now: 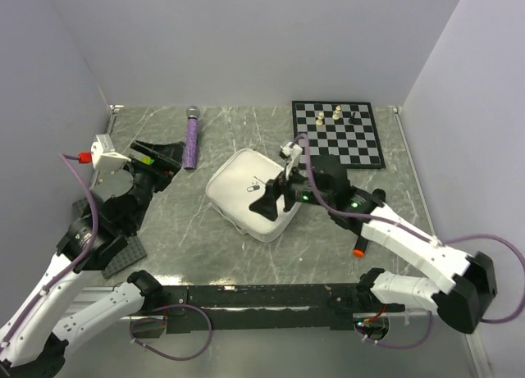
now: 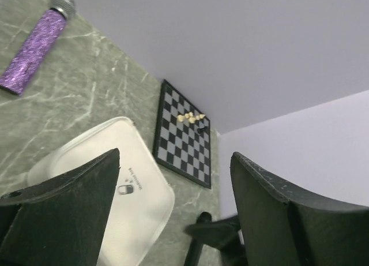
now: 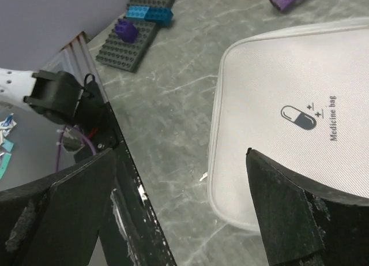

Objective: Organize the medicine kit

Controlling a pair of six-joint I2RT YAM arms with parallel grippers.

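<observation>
The medicine kit (image 1: 242, 191) is a white rounded-square zip case with a dark pill logo (image 3: 298, 117), lying shut in the middle of the table. My right gripper (image 1: 271, 204) is open and empty, hovering over the kit's near right edge. In the right wrist view (image 3: 179, 153) one finger is above the kit (image 3: 288, 93) and the other is above the table; a small zip pull (image 3: 203, 176) shows at the kit's edge. My left gripper (image 1: 166, 160) is open and empty, raised to the left of the kit. In the left wrist view (image 2: 176, 156) it looks across the kit (image 2: 141, 205).
A chessboard (image 1: 338, 132) with a few pieces lies at the back right. A purple microphone (image 1: 191, 140) lies at the back left. An orange-tipped item (image 1: 358, 252) sits by the right arm. A dark brick baseplate (image 3: 135, 38) with blue and purple bricks lies near left. Walls enclose three sides.
</observation>
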